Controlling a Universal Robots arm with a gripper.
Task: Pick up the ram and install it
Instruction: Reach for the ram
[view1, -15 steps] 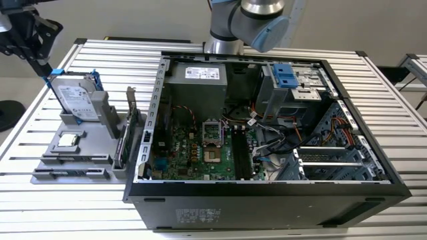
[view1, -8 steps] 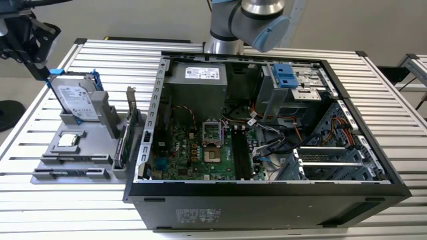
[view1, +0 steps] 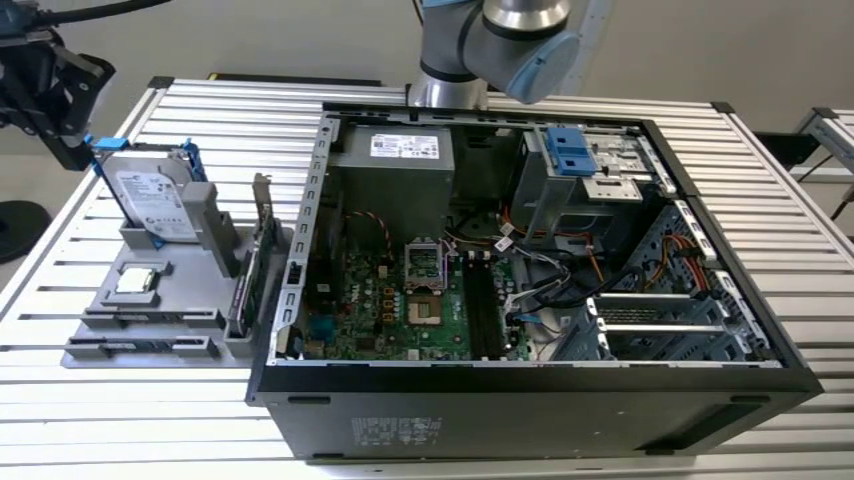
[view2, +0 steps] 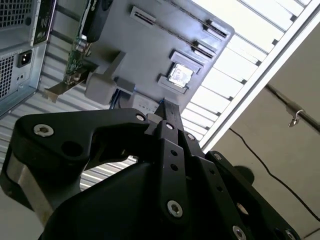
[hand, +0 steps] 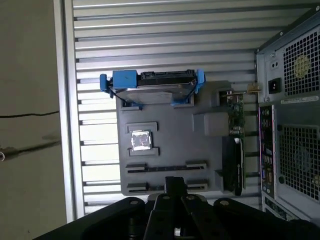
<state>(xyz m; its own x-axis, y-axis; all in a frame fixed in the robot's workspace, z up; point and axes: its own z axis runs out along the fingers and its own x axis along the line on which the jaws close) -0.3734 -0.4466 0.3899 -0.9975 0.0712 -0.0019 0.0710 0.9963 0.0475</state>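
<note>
Pincer (hand: 175, 183) hangs clenched above the tray (hand: 172, 125); you should square its jaws across the ram (hand: 165, 168) just ahead.

We take this for a robotics lab or test workshop. A slatted aluminium bench (view1: 200, 110) carries an opened computer tower (view1: 534, 420). A grey parts fixture (view1: 147, 310) on the exterior view's left holds a hard drive (view1: 150, 200). An industrial robot arm (view1: 514, 40) rises at the far side.
</note>
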